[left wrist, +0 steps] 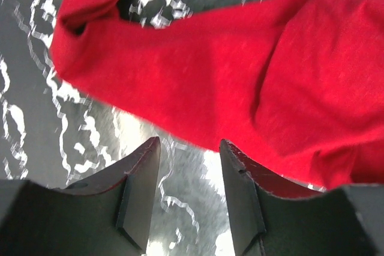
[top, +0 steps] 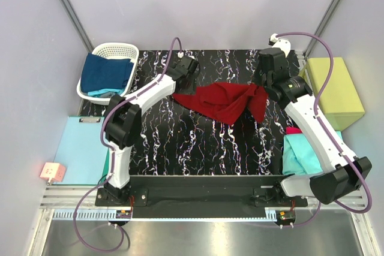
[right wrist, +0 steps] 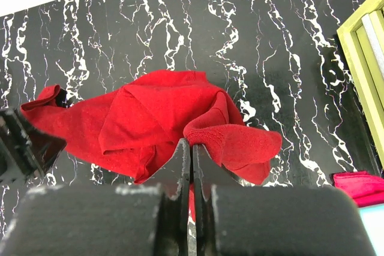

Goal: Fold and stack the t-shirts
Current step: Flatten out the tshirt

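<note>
Red shirt [top: 225, 101] edge in right pincer [right wrist: 192, 151]

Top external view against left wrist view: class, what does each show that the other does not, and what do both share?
Only the top external view shows the white basket holding a navy t-shirt, the yellow-green box, the teal t-shirt at the right edge, and both arms. Only the left wrist view makes clear that the left end effector is open, with bare table between its fingers, just short of the cloth edge. Both show the red t-shirt bunched on the black marbled table.
</note>
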Motion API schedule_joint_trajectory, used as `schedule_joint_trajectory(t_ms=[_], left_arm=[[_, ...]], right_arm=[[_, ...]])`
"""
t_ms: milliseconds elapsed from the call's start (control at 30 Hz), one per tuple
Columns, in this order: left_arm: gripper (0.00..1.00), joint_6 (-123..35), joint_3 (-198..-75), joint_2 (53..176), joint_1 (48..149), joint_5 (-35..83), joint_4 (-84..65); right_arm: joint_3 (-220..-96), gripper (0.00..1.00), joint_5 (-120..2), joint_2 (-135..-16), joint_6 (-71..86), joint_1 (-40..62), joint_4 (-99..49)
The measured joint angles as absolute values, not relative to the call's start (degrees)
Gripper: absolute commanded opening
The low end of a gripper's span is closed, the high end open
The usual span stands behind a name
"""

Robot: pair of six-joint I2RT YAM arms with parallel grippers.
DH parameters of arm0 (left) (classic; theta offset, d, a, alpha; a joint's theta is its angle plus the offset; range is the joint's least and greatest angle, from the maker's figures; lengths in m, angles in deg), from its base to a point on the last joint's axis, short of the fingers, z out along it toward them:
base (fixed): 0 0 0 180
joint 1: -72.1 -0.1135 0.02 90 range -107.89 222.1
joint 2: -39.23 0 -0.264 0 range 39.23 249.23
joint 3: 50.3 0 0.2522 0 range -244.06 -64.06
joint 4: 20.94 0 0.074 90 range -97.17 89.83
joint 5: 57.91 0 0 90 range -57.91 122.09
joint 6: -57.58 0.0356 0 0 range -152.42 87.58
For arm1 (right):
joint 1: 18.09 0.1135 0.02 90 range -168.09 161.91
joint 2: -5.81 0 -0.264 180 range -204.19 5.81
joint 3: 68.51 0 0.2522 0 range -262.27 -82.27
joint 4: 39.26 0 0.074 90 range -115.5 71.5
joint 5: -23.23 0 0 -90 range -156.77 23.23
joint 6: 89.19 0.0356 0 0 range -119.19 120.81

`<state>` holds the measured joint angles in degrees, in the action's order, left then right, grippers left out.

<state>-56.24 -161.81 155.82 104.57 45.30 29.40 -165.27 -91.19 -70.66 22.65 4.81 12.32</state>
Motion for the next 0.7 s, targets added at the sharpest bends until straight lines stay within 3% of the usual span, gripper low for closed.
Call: schedule_joint_trajectory(t_ms=[367, 700], left_arm=[[0.54, -56.96, -168.33, 160.65, 99.20, 45.46, 28.77], [0.51, -57.05, -171.72, 167.17, 93.84, 46.20, 30.69]], right_arm=[[-164.99, 0.00, -91.13, -70.73, 22.35, 4.81, 12.28], [-164.72, 0.00, -91.00, -71.64, 21.98, 4.81, 12.06]])
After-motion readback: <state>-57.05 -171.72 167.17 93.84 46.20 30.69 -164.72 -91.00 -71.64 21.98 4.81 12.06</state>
